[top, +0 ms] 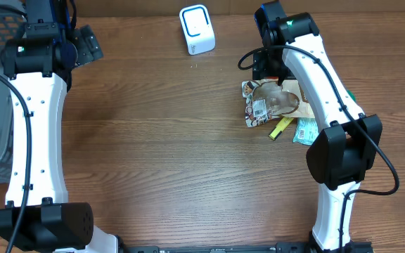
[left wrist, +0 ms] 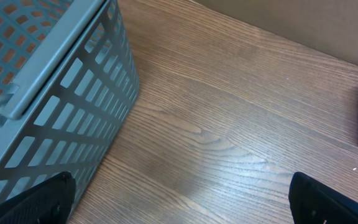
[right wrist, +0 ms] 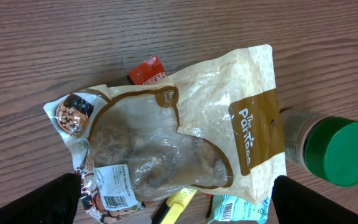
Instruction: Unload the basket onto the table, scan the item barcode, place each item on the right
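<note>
A pile of items lies on the right of the table. On top is a tan pouch with a clear window and a white barcode sticker; from overhead the pouch lies under my right arm. My right gripper hovers open over the pouch, a dark finger at each lower corner and nothing between them. A white scanner stands at the back centre. My left gripper hangs open at the far left, over bare wood.
Around the pouch lie a green-lidded bottle, a red packet, a yellow marker and a teal packet. A grey slatted basket stands at the left edge of the table.
</note>
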